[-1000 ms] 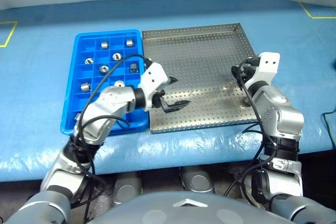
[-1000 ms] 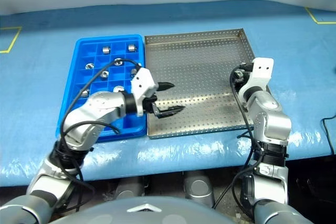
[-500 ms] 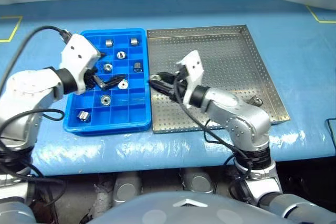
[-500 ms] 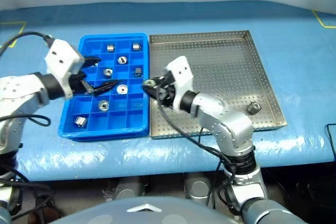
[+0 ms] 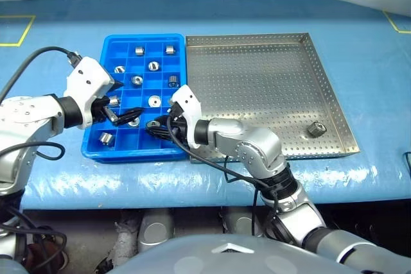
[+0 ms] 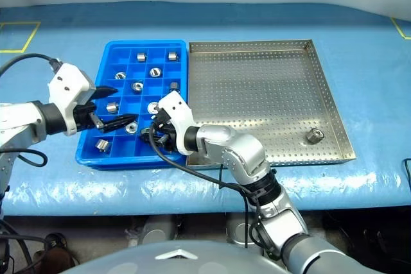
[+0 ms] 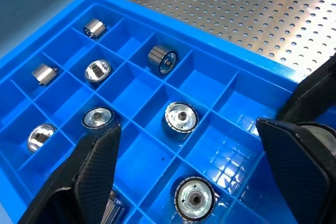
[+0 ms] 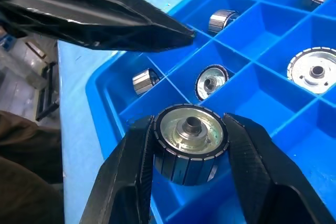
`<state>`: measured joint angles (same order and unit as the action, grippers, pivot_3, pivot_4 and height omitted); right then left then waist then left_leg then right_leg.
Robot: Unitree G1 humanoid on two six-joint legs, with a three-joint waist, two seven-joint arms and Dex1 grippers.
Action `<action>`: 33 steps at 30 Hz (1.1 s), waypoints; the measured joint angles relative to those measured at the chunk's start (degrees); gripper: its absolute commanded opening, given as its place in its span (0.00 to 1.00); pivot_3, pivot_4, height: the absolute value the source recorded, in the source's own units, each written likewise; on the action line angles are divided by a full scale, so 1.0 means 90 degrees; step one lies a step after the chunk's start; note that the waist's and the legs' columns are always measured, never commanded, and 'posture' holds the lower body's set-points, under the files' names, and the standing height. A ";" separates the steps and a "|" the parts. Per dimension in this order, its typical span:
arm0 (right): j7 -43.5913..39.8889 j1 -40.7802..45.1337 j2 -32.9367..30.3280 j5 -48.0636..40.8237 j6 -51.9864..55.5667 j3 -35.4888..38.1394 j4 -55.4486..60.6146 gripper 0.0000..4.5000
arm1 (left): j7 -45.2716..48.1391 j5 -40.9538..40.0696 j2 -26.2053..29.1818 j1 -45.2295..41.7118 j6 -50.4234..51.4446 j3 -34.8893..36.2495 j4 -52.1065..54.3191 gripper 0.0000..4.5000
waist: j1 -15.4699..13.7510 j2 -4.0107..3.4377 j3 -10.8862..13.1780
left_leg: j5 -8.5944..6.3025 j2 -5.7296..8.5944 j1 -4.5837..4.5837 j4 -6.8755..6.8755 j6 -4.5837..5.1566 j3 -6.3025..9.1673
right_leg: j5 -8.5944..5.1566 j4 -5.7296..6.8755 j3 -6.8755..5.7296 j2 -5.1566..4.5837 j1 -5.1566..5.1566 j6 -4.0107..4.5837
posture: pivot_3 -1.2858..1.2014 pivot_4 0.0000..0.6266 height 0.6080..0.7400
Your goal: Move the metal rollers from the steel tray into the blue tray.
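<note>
Now your right gripper (image 8: 189, 153) is squeezing one metal roller (image 8: 190, 141) over the blue tray (image 5: 96, 81), low in the middle of the picture. Your left gripper (image 5: 122, 117) is waiting wide open and empty beside it. One more roller (image 5: 314, 129) is lying in the steel tray (image 5: 257, 68), lower right.

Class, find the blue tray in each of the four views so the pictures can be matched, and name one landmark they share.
Left eye view: blue tray left of centre, beside the steel tray.
Right eye view: blue tray, same place.
Left wrist view: tray close up, beneath the open left gripper.
Right wrist view: tray behind the metal roller in the right gripper.
Shared landmark: the left gripper.
</note>
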<state>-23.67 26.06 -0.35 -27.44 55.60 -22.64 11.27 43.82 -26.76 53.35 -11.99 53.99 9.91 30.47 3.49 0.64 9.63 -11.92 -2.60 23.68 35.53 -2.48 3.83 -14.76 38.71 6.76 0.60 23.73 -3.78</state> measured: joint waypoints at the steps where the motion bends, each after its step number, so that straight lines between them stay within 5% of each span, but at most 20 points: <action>1: 0.0000 0.0004 0.0034 0.0012 -0.0007 0.0000 -0.0012 0.37 | -0.0001 -0.0026 0.0029 0.0012 0.0029 0.0000 0.0008 1.00 | 0.0002 0.0000 0.0000 | 0.0000 -0.0001 -0.0001 -0.0002 0.0000 0.0000 | 0.0000 0.0000 0.0000 0.0001 0.0000 0.0001 | 0.55 0.24 1.00; 8: -0.0053 0.0016 0.0087 0.0038 -0.0012 -0.0003 -0.0045 0.37 | -0.0035 -0.0051 0.0094 0.0077 0.0061 0.0001 0.0026 1.00 | -0.0008 0.0000 0.0000 | 0.0000 -0.0001 -0.0001 -0.0003 0.0000 0.0001 | -0.0002 0.0000 -0.0002 0.0000 0.0000 0.0003 | 0.55 0.24 1.00; 9: -0.0078 0.0016 0.0086 0.0038 -0.0012 -0.0005 -0.0045 0.53 | -0.0045 -0.0052 0.0094 0.0077 0.0060 0.0000 0.0026 1.00 | -0.0008 0.0000 0.0000 | 0.0000 -0.0001 -0.0001 -0.0003 0.0000 0.0001 | -0.0002 0.0000 -0.0002 0.0000 0.0000 0.0003 | 0.55 0.24 1.00; 12: -0.0164 0.0015 0.0082 0.0033 -0.0011 -0.0027 -0.0030 0.72 | -0.0076 -0.0052 0.0093 0.0069 0.0058 -0.0010 0.0026 1.00 | -0.0008 0.0000 0.0000 | 0.0000 -0.0001 -0.0001 -0.0004 0.0000 0.0001 | -0.0002 0.0000 -0.0003 0.0000 0.0000 0.0003 | 0.55 0.24 1.00; 21: 0.0285 -0.0102 -0.0243 0.0180 -0.0023 0.0513 0.0710 0.72 | -0.0231 -0.0137 -0.0475 -0.0375 0.0001 -0.0452 0.0011 1.00 | -0.0029 0.0002 -0.0001 | 0.0000 0.0004 0.0000 0.0003 0.0000 0.0001 | -0.0001 0.0000 -0.0003 -0.0004 -0.0005 0.0002 | 0.53 0.24 1.00; 29: 0.1212 -0.1231 -0.2452 0.1446 -0.0166 0.1823 0.1947 0.72 | -0.0409 -0.0320 -0.2250 -0.0847 -0.0151 -0.2108 -0.0127 1.00 | -0.0098 0.0002 -0.0005 | -0.0001 0.0020 0.0009 0.0011 0.0000 -0.0004 | 0.0003 -0.0013 0.0006 -0.0015 -0.0009 -0.0005 | 0.49 0.24 1.00; 33: 0.1524 -0.1837 -0.2742 0.1780 -0.0027 0.2563 0.2167 0.72 | -0.0550 -0.0192 -0.2854 -0.1127 -0.0345 -0.2562 -0.0566 1.00 | 0.0106 -0.0001 -0.0007 | -0.0001 0.0007 -0.0008 0.0011 0.0001 -0.0007 | 0.0002 0.0001 0.0014 0.0001 -0.0013 -0.0005 | 0.47 0.24 1.00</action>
<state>-9.95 9.53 -25.03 -11.42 55.35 0.42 30.77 38.88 -28.49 27.66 -22.13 50.88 -13.15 25.38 4.45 0.63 9.56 -11.93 -2.53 23.61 35.64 -2.47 3.77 -14.75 38.72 6.88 0.61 23.61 -3.83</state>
